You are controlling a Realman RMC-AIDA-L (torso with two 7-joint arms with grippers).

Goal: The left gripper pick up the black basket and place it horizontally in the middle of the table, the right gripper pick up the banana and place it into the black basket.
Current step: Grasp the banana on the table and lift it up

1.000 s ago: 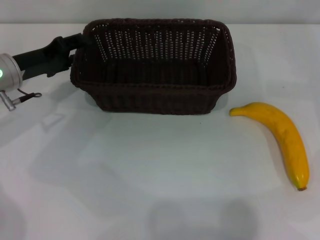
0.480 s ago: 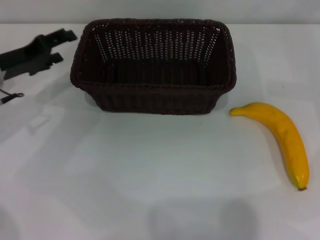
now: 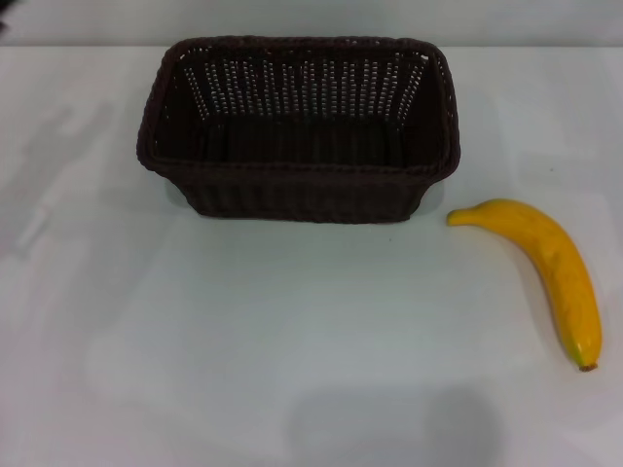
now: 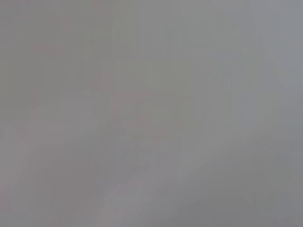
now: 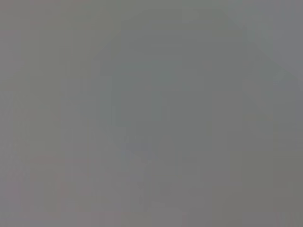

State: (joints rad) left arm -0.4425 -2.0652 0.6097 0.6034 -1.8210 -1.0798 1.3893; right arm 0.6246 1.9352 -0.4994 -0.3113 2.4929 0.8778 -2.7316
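Note:
The black basket (image 3: pixel 299 126) stands upright on the white table (image 3: pixel 292 331), its long side across the head view, at the back centre. It is empty. The yellow banana (image 3: pixel 550 268) lies on the table to the basket's right and nearer to me, apart from it, its stem end pointing towards the basket. Of my left gripper (image 3: pixel 4 4) only a dark sliver shows, at the far left back corner, well clear of the basket. My right gripper is out of view. Both wrist views show only plain grey.
The table's far edge (image 3: pixel 545 46) runs just behind the basket. Bare white tabletop lies in front of the basket and to its left.
My left gripper has let go of the basket's left rim and drawn away to the far left, almost out of view. The basket and banana have not moved.

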